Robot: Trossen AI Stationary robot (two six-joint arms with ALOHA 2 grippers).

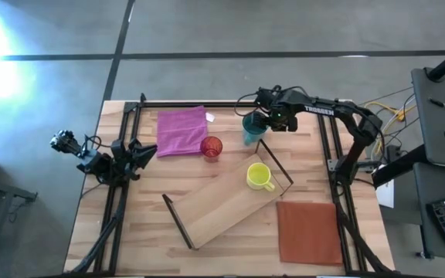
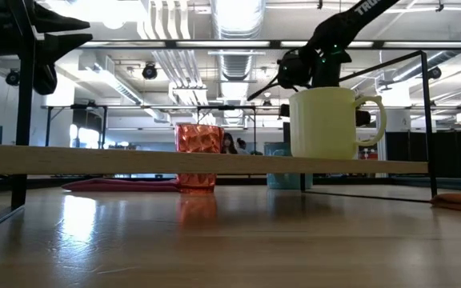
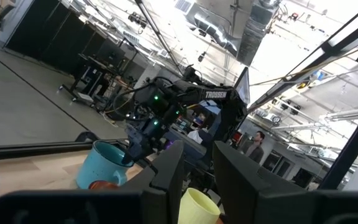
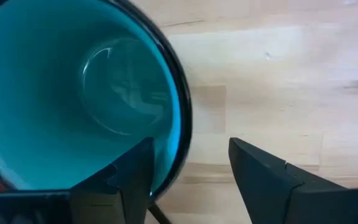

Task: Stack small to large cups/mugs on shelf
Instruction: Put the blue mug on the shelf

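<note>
The teal mug (image 1: 252, 127) stands upright on the table at the far side; it also shows in the right wrist view (image 4: 86, 93). My right gripper (image 4: 191, 180) is open above it, pointing down, one finger inside the mug and one outside its wall. The yellow-green mug (image 1: 259, 176) stands on the wooden shelf (image 1: 222, 205) near its right end. The orange-red cup (image 1: 212, 147) stands on the table between the shelf and the pink cloth. My left gripper (image 1: 139, 152) is open and empty at the table's left edge. My right gripper straddles the teal mug's rim (image 4: 180, 134) from above, on the side toward the table's right. I cannot tell whether either finger touches the wall. The mug stands on the table.
A pink cloth (image 1: 182, 130) lies at the far left of the table. A brown square mat (image 1: 309, 232) lies at the near right. The shelf lies slantwise across the middle, with dark wire frames (image 1: 178, 222) at both ends.
</note>
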